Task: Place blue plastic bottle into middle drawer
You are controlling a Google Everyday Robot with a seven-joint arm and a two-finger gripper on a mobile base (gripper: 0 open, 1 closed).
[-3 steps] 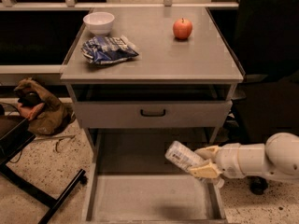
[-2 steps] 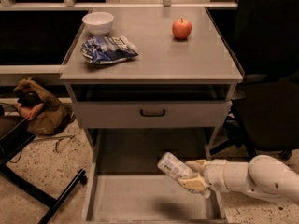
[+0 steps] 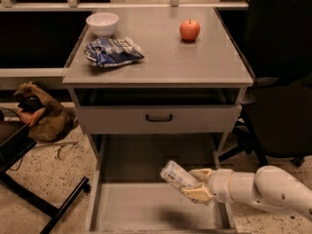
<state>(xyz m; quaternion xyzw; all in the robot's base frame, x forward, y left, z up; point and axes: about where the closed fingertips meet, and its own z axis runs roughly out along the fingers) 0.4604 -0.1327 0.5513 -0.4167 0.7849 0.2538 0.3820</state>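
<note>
The blue plastic bottle (image 3: 176, 175) is a small clear bottle with a pale label, lying tilted in my gripper (image 3: 197, 184). The gripper is shut on the bottle and holds it above the right part of the middle drawer (image 3: 126, 208). This drawer is pulled open at the bottom of the view, wide and grey, with a plain floor. My white arm (image 3: 263, 188) reaches in from the right edge. The bottle's cap end is hidden by the fingers.
A grey cabinet top (image 3: 195, 62) carries a white bowl (image 3: 102, 23), a blue-and-white snack bag (image 3: 112, 51) and a red apple (image 3: 189, 29). A drawer front with a black handle (image 3: 159, 117) is above. A brown bag (image 3: 41, 113) lies on the floor at left, a dark chair (image 3: 278, 106) at right.
My gripper has moved left and lower with the bottle, from the drawer's right side toward its middle, and sits closer to the drawer floor.
</note>
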